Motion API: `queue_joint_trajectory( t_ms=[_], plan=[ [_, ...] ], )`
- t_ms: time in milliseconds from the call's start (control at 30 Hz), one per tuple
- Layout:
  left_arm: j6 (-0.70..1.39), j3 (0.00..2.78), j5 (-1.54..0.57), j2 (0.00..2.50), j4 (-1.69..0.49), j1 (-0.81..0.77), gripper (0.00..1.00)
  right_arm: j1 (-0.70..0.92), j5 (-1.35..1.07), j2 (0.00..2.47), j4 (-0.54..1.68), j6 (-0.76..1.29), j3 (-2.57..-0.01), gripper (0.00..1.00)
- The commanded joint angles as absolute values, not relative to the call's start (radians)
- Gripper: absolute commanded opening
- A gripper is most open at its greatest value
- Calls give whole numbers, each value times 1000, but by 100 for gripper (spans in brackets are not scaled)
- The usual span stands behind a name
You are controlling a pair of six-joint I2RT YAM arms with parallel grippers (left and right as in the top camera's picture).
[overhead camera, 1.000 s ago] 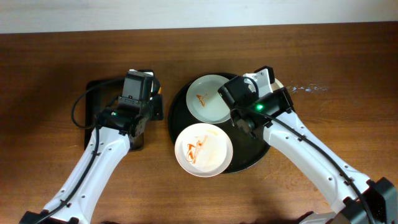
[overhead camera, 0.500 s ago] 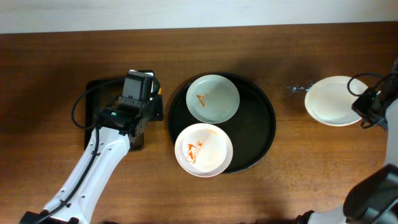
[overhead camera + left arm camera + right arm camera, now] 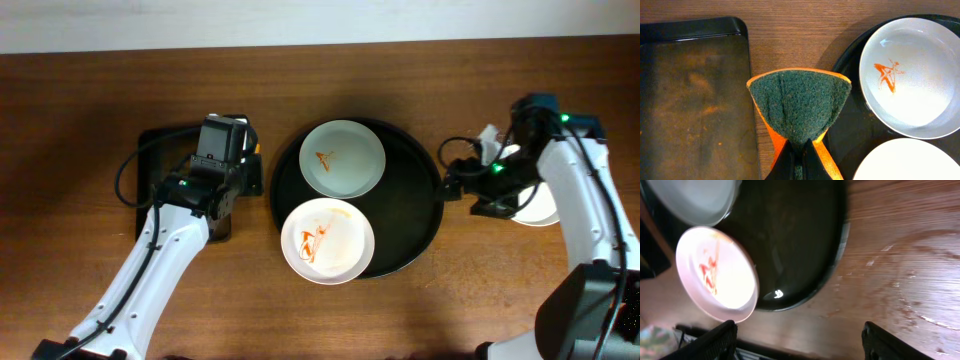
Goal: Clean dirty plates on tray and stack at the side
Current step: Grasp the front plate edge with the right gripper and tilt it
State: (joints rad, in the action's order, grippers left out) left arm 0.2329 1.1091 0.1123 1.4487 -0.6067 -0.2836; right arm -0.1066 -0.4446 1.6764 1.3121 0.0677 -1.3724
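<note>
The round black tray (image 3: 412, 210) holds two white plates. The far plate (image 3: 343, 158) has a small orange smear, and the near plate (image 3: 327, 240) has larger orange smears. A third, plain white plate (image 3: 537, 213) lies on the table to the right, mostly hidden under my right arm. My right gripper (image 3: 452, 182) hovers just off the tray's right rim, open with nothing between its fingers (image 3: 715, 341). My left gripper (image 3: 801, 146) is shut on a green-and-orange sponge (image 3: 800, 105) between the rectangular tray and the round tray (image 3: 850, 135).
A smaller rectangular dark tray (image 3: 160, 165) lies left of the round tray, under my left arm. Wet streaks (image 3: 900, 280) mark the wood to the right of the round tray. The table's far edge runs along the top of the overhead view.
My right arm carried a white plate off the tray to the right side of the table and let it go. It opened and swung back toward the tray's right rim. The left arm stayed still.
</note>
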Motion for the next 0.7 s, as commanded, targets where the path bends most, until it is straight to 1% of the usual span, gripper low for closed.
queue_joint_trajectory(
  t_ms=[0, 33, 100, 133, 167, 200, 333, 367, 400, 433, 567, 667],
  plan=[
    [246, 1127, 109, 1424, -604, -279, 0, 60, -513, 1662, 1234, 78, -1265, 93],
    [246, 1127, 109, 1424, -605, -279, 0, 133, -514, 1662, 1148, 126, -1201, 99],
    [246, 1127, 109, 1424, -607, -279, 0, 243, -512, 1662, 1002, 186, -1114, 100],
    [246, 1127, 109, 1424, -607, -279, 0, 299, -512, 1665, 908, 201, -1073, 94],
    [246, 1127, 109, 1424, -608, -279, 0, 327, -505, 1672, 859, 221, -1053, 92],
    [246, 1127, 109, 1424, -609, -279, 0, 371, -448, 1691, 802, 297, -1023, 86],
    [246, 1127, 109, 1424, -615, -279, 0, 392, -411, 1714, 756, 384, -974, 75],
    [246, 1127, 109, 1424, -615, -279, 0, 393, -411, 1714, 747, 384, -960, 75],
    [246, 1127, 109, 1424, -615, -279, 0, 393, -415, 1714, 747, 384, -954, 88],
    [246, 1127, 109, 1424, -615, -279, 0, 393, -415, 1714, 747, 384, -953, 99],
    [246, 1127, 109, 1424, -615, -279, 0, 393, -415, 1714, 743, 384, -953, 100],
    [246, 1127, 109, 1424, -616, -279, 0, 394, -415, 1714, 744, 450, -953, 83]
  ],
)
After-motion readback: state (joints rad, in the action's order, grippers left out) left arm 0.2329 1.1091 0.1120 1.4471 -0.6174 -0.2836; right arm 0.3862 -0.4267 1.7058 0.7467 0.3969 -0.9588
